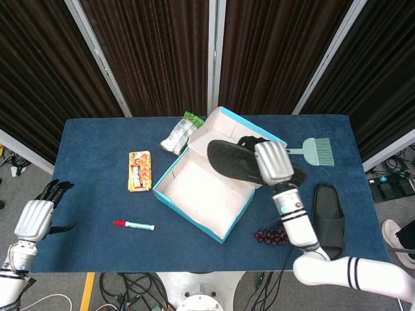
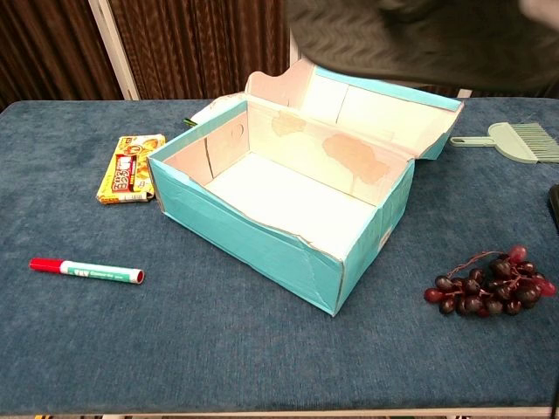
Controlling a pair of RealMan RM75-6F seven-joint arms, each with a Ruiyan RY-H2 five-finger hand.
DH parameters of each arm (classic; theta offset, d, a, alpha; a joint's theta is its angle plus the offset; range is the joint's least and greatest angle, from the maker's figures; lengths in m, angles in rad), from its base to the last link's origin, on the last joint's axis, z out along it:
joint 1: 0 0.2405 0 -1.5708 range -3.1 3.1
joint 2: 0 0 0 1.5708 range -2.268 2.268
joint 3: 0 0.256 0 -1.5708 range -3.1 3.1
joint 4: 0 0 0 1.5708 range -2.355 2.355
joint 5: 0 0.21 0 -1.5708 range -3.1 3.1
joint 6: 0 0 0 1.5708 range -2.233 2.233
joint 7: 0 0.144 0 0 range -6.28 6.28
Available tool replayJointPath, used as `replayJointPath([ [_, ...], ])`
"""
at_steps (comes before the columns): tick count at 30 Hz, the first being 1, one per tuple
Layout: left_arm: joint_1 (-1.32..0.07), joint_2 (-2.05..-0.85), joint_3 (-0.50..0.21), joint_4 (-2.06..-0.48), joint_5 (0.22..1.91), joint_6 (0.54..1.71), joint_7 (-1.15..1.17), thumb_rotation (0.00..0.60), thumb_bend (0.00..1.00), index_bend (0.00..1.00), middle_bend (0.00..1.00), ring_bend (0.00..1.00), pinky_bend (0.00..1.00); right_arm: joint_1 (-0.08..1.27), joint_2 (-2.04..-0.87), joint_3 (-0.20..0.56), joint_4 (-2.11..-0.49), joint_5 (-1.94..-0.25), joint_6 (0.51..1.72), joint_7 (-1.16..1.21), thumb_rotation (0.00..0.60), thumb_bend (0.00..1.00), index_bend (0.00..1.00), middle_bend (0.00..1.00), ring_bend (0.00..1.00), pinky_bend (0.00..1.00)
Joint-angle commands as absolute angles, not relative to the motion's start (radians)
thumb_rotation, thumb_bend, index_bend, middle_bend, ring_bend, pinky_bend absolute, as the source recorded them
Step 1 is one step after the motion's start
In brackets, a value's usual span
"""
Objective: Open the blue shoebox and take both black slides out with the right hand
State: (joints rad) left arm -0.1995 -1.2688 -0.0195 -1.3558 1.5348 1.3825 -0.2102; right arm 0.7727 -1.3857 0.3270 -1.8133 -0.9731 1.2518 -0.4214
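Note:
The blue shoebox [image 1: 170, 173] [image 2: 244, 229] stands open at mid-table, lid leaning back, its inside bare. My right hand [image 1: 273, 162] holds a black slide [image 1: 231, 161] in the air above the box's back right corner, sole facing up; in the chest view that slide [image 2: 410, 44] fills the top edge. The other black slide [image 1: 327, 212] lies on the cloth to the right of the box. Off the table's left edge, low down, my left hand [image 1: 35, 217] hangs with its fingers apart and nothing in it.
A bunch of dark grapes [image 1: 272, 234] [image 2: 489, 284] lies right of the box front. A red-capped marker [image 1: 134, 225] [image 2: 86, 271] and a snack packet [image 1: 139, 171] [image 2: 131, 168] lie to the left. A green brush [image 1: 315, 151] [image 2: 511, 140] and silver packets [image 1: 178, 136] sit at the back.

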Motion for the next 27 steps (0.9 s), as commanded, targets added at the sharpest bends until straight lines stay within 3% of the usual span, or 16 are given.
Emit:
replayJointPath([
  [1,-0.203,-1.269,-0.019,-1.363,1.537,1.38,-0.202,0.6,0.11,0.15,0.14,0.06,0.35,0.677,-1.292,0.284,-1.871,-1.01,1.305,-0.36,0.6,0.44,0.79,0.67,0.52,0.64],
  [6,-0.208,-1.267,-0.018,-1.378,1.54,1.377,-0.186,0.6,0.11,0.15,0.14,0.06,0.35,0.574,-1.225,0.246,-1.879,-1.044,1.356,-0.264,0.6,0.44,0.79,0.67,0.52,0.64],
  [12,-0.214,-1.269,-0.014,-1.392,1.546,1.371,-0.173,0.6,0.11,0.15,0.14,0.06,0.35,0.481,-1.234,0.225,-1.833,-1.021,1.388,-0.154,0.6,0.45,0.79,0.67,0.52,0.64],
  [27,-0.214,-1.272,-0.004,-1.389,1.545,1.363,-0.17,0.6,0.11,0.15,0.14,0.06,0.35,0.436,-1.302,0.236,-1.723,-0.883,1.314,-0.155,0.6,0.45,0.79,0.67,0.52,0.64],
])
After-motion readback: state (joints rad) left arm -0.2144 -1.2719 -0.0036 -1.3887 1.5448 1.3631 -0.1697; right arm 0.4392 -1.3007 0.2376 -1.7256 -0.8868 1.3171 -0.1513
